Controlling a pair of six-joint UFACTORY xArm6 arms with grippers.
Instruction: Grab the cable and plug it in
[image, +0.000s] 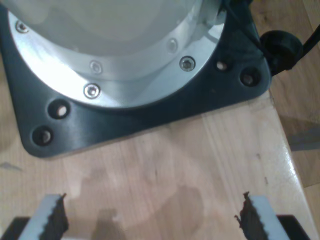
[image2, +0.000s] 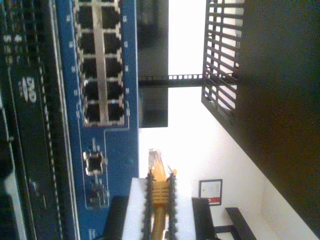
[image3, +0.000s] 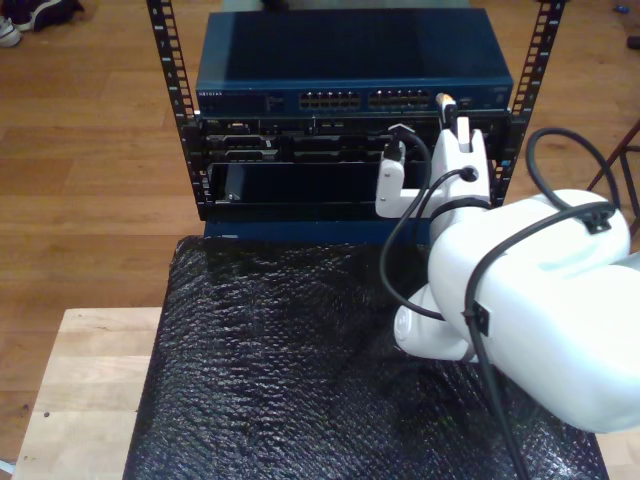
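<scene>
In the exterior view, a crinkled black plastic sheet (image3: 300, 370) covers the near tabletop, with bare pale wooden table (image3: 80, 390) showing at that view's left. A bulky white robot arm (image3: 530, 300) with black hoses reaches from that view's right toward a black equipment rack (image3: 350, 150) beyond the sheet. My second gripper (image2: 160, 187) has its toothed fingers (image2: 148, 200) pressed onto the thin orange-yellow network cable (image2: 159, 195), pinching it just behind its small clear plug, which points up near the blue network switch (image2: 107, 100) and its rows of ports without touching it. My first gripper (image: 152, 212) has its jaws spread wide over bare light wood, near a black mounting plate (image: 150, 110) carrying a round silver arm base (image: 110, 55).
</scene>
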